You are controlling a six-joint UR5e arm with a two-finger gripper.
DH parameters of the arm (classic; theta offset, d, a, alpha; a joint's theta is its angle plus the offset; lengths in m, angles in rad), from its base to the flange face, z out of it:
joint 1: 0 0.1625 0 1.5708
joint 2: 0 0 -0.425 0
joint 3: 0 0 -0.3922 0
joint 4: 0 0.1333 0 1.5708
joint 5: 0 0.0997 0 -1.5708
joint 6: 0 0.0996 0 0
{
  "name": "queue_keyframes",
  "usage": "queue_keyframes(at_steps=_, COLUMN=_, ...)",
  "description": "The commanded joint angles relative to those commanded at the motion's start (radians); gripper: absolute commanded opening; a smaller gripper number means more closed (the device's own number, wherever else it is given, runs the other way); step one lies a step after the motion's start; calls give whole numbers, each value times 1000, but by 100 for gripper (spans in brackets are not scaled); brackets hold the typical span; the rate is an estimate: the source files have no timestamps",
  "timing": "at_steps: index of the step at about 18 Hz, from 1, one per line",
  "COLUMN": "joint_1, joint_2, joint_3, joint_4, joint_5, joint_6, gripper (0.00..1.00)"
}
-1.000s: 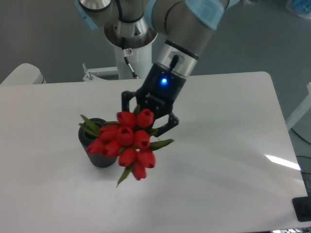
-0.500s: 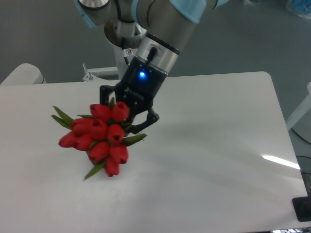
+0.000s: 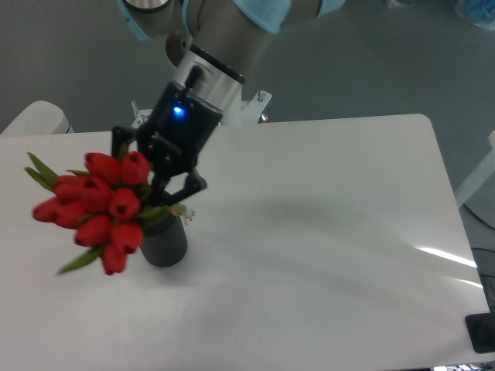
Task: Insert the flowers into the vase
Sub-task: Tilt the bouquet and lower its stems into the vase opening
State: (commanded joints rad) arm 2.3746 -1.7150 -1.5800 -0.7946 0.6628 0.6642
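The flowers (image 3: 97, 207), a bunch of red tulip buds with green leaves, hang tilted in the air at the left of the table, heads pointing left and toward the camera. My gripper (image 3: 157, 176) is shut on their stems just right of the buds. The vase (image 3: 164, 243), a dark grey cylinder, stands upright on the white table directly below the gripper, its mouth partly hidden by the buds and fingers. The buds overlap the vase's upper left side in this view.
The white table (image 3: 325, 232) stretches to the right of the vase. The arm's base column and a metal bracket (image 3: 251, 104) sit at the table's far edge behind the gripper. A dark object (image 3: 481, 332) shows at the lower right corner.
The gripper has carried the flowers leftward and slightly up across the vase. The buds now sit left of the vase, uncovering its body.
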Motion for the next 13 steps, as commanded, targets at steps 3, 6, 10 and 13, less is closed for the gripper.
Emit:
queue_keyframes(at_steps=3, joint_1=3, joint_2=3, joint_3=-18, joint_4=0, joint_5=-29, joint_6=12, gripper=32)
queue_keyframes(at_steps=6, joint_1=5, joint_2=40, joint_3=-80, joint_4=0, joint_5=-52, joint_6=55, gripper=32)
queue_keyframes(at_steps=10, joint_1=14, joint_2=94, joint_3=-161, joint_4=0, joint_5=-78, joint_6=92, gripper=32)
queue_keyframes(at_steps=13, joint_1=2, joint_2=103, joint_3=-164, joint_4=0, joint_5=-80, joint_6=92, gripper=32)
